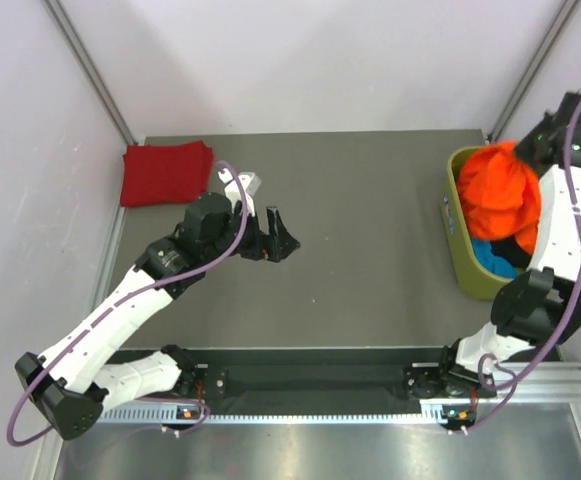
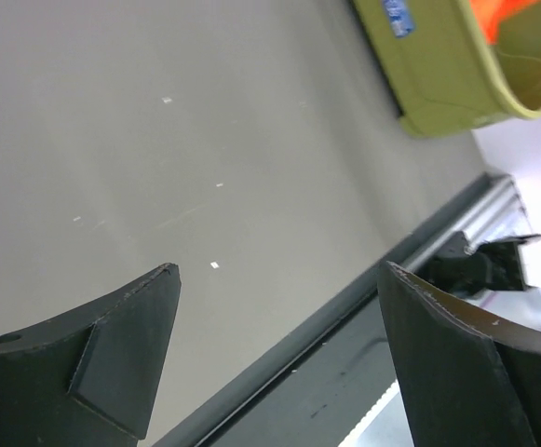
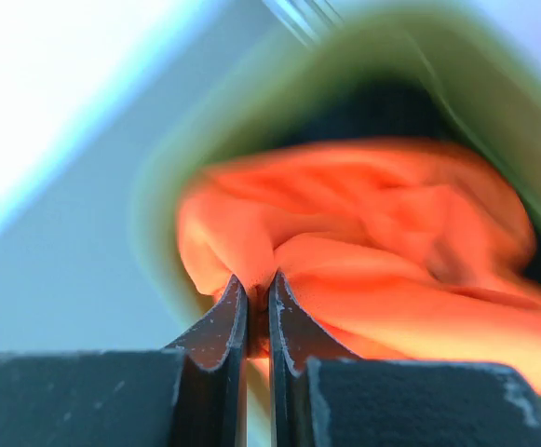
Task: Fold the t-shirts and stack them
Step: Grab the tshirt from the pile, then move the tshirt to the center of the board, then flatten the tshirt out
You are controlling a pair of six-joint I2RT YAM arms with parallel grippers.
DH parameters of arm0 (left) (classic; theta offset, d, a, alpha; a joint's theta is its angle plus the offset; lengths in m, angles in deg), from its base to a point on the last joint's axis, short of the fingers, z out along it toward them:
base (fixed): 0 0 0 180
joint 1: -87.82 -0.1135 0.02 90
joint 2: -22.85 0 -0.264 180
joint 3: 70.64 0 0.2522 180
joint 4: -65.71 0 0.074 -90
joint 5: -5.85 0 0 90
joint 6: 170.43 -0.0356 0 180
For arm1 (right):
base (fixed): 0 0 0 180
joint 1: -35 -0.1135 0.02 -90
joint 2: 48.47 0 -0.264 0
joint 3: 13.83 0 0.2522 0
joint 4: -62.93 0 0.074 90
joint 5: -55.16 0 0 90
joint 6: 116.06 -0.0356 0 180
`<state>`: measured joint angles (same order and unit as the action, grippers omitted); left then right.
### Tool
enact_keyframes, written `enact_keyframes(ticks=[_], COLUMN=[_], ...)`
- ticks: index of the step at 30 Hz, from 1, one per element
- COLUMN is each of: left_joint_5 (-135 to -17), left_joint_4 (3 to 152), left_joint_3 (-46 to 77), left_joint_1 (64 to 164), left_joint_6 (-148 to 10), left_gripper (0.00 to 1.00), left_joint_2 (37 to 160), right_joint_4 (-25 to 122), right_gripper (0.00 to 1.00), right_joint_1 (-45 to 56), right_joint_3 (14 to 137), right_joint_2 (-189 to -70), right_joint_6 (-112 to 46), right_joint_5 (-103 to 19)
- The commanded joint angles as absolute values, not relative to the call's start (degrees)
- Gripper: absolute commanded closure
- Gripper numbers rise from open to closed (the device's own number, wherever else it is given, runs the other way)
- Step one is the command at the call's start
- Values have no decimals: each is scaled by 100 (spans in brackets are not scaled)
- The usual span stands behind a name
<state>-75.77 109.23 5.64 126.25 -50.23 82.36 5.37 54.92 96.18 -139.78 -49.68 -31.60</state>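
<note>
Bunching into a loose, crumpled mound, the orange t-shirt is sitting in the olive-green tub at the right edge of the desk. Its bright fabric is rising above the tub's rim. A bit of blue cloth is showing under it on the near side.

The right pincer is hanging over the far side of that mound and touching its top. In the right wrist view the right pincer is showing its two fingers drawn almost together. A thin fold of the orange t-shirt is seemingly pinched between the tips. That view is blurred, so how deep the bite goes is unclear.

The dark red t-shirt is lying folded in a flat, tidy rectangle at the far left corner of the desk, against the wall.

The left pincer is hovering over bare desk near the middle, well apart from the orange t-shirt and to the right of the red one, touching neither. In the left wrist view the left pincer is showing its fingers spread wide with nothing between them, and the tub is showing at the top right.
</note>
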Motion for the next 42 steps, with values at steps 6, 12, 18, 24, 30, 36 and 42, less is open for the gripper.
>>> enact_keyframes(ticks=[6,12,18,24,30,36,42], left_joint_5=[-7927,-8731,-9047,-8960,-8442,-8608,-8249], left_joint_4=[10757,11348,11954,11867,11254,10735,9610], left_joint_3=[753,1376,1458,483,-783,-1495,-1917], left_joint_1=[12614,12228,11911,11866,11858,11718,10892], left_joint_6=[-4852,-4773,-4589,-4264,-3816,-3473,-3507], left_gripper=[12,11,10,9,10,12,12], left_joint_2=[7963,7691,7462,7163,7286,7856,8699], right_joint_4=[2739,3500,3282,3449,2458,1630,1498], right_gripper=[100,100,100,98,59,50,48], right_joint_1=[5232,3827,2235,1751,1654,715,-68], right_joint_3=[11366,11606,9003,5309,4967,5302,4916], right_joint_2=[-12556,-12485,-11678,-11262,-12019,-11563,-11457], right_joint_6=[-6146,-6983,-6404,-6202,-5560,-5488,-5918], right_joint_5=[-6258,-7219,-6553,-5613,-4260,-3090,-2388])
